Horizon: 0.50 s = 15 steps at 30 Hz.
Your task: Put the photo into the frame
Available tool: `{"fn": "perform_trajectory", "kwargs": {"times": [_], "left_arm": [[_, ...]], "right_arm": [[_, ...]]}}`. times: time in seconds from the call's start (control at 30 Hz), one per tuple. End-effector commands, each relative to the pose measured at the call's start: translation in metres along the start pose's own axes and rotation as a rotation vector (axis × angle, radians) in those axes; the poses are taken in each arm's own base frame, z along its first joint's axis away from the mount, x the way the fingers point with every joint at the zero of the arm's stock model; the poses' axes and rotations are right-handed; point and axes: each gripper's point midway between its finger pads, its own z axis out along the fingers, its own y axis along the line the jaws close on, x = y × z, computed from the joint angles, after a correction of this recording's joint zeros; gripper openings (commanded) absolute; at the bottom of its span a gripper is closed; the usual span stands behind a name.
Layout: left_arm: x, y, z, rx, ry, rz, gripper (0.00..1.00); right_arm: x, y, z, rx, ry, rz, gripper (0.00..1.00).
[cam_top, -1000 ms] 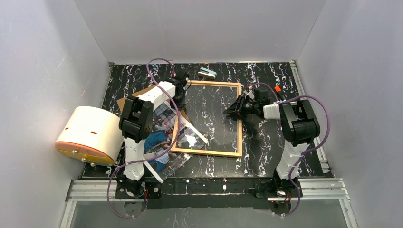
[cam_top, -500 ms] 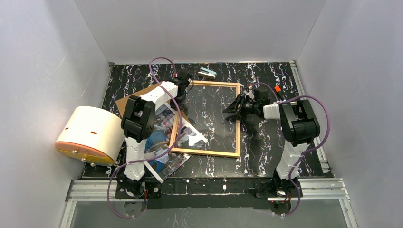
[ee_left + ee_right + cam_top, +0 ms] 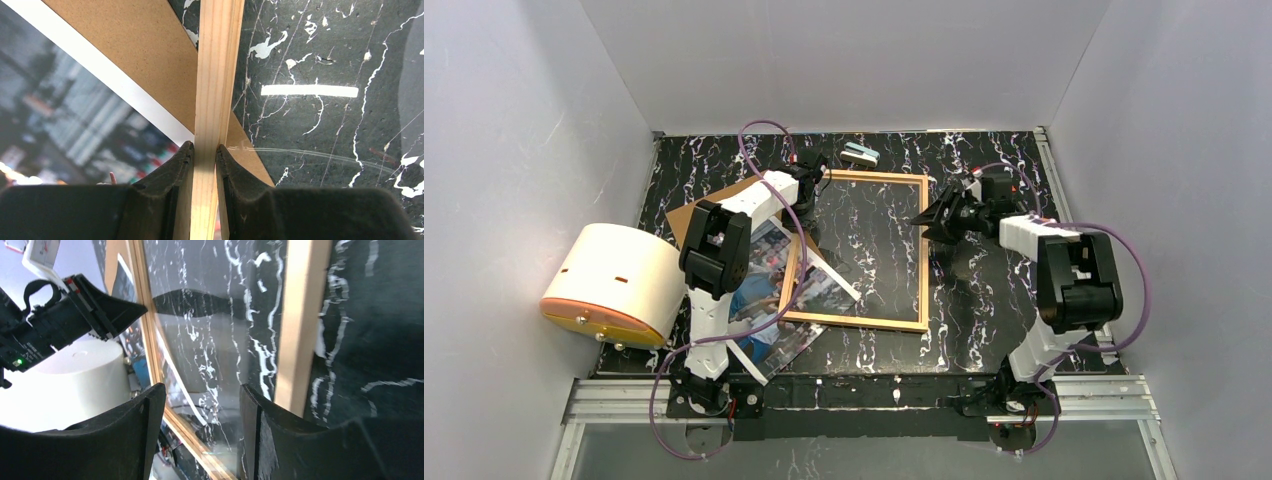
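The frame (image 3: 921,262), thin light wood with a clear pane, lies on the black marbled table. My left gripper (image 3: 805,197) is shut on its left bar near the far corner; in the left wrist view both fingers (image 3: 176,172) pinch the wooden bar (image 3: 215,65). The photo (image 3: 759,292) lies at the frame's left, its right part under the frame; it shows blurred in the left wrist view (image 3: 60,115). My right gripper (image 3: 923,217) is open and empty at the frame's right bar (image 3: 300,325), jaws spread over the pane (image 3: 215,325).
A brown backing board (image 3: 696,212) lies under the photo at the far left, also in the left wrist view (image 3: 135,45). A white cylinder with an orange base (image 3: 614,283) stands at the left edge. A small teal-and-white object (image 3: 860,154) lies behind the frame.
The right arm has swung out to the right and its gripper has drawn back a little toward the frame's right bar. The left gripper keeps its hold; the frame has shifted slightly.
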Motion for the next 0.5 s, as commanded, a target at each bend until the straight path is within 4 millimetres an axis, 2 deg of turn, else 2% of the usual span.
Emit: {"fn": "perform_trajectory", "kwargs": {"times": [0.0,0.3,0.47], "left_arm": [[0.061,0.030,0.030,-0.129,0.229,0.076,0.00],[0.059,0.021,0.028,-0.080,0.226,0.068,0.00],[0.053,0.000,0.020,0.047,0.209,0.046,0.03]], "right_arm": [[-0.021,-0.006,-0.026,0.121,-0.086,-0.038,0.65],[-0.018,-0.031,-0.024,0.237,-0.064,-0.056,0.66],[-0.015,-0.044,-0.023,0.305,-0.053,-0.043,0.66]]}}
